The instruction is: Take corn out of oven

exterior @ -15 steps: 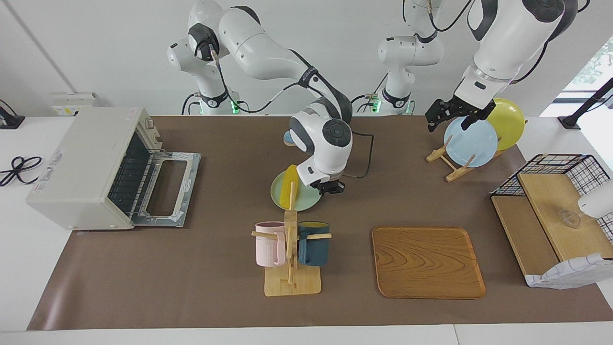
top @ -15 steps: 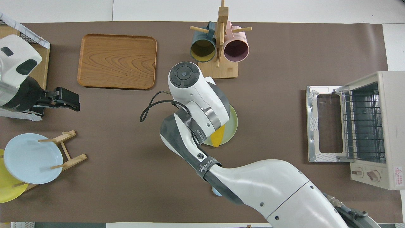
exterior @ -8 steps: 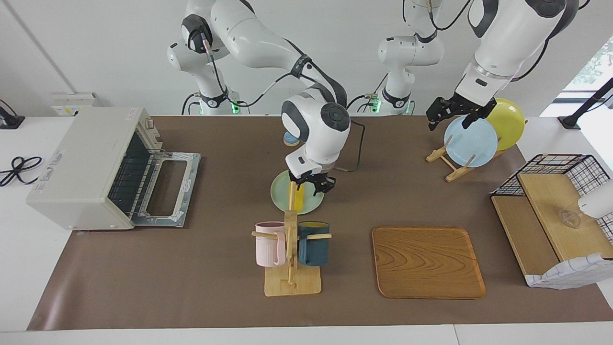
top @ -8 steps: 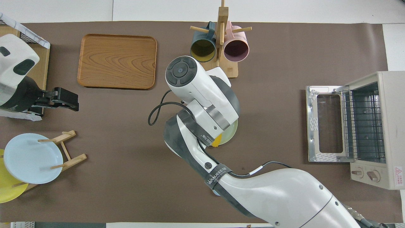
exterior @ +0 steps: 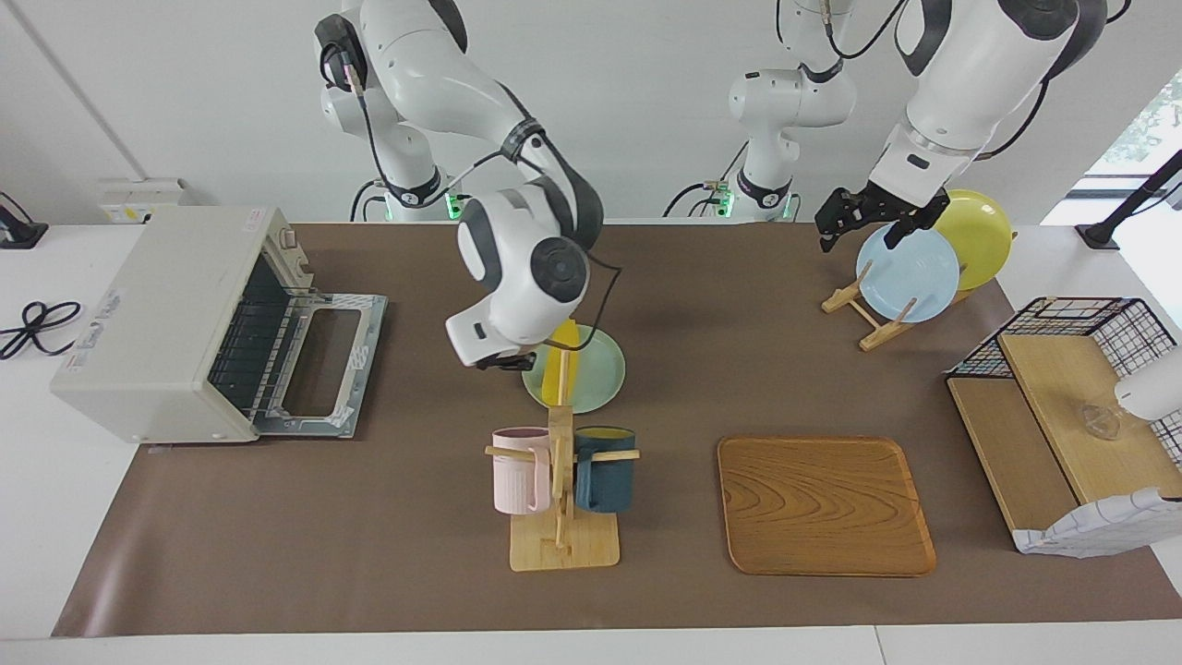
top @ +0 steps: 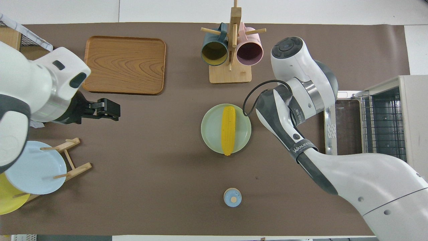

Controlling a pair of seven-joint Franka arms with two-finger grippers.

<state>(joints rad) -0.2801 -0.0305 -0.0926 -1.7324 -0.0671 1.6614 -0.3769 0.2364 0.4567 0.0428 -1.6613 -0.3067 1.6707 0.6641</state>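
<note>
The yellow corn (exterior: 560, 362) lies flat on a pale green plate (exterior: 600, 374) in the middle of the table; it also shows in the overhead view (top: 228, 130), across the plate (top: 210, 134). The off-white oven (exterior: 166, 314) stands at the right arm's end with its door (exterior: 323, 362) folded down and its rack bare. My right gripper (exterior: 506, 362) is open and empty, raised over the table between the plate and the oven door; its hand hides it in the overhead view. My left gripper (exterior: 863, 222) is open and empty, moving inward near the plate rack.
A wooden mug rack (exterior: 559, 480) with a pink and a dark blue mug stands just farther out than the plate. A wooden tray (exterior: 825, 503), a plate rack (exterior: 910, 272) and a wire shelf basket (exterior: 1062, 406) are toward the left arm's end. A small blue lid (top: 232, 196) lies nearer the robots.
My right gripper has let go of the corn, risen and swung toward the oven. The corn now lies uncovered on the plate. The left arm has moved in toward the middle of the table.
</note>
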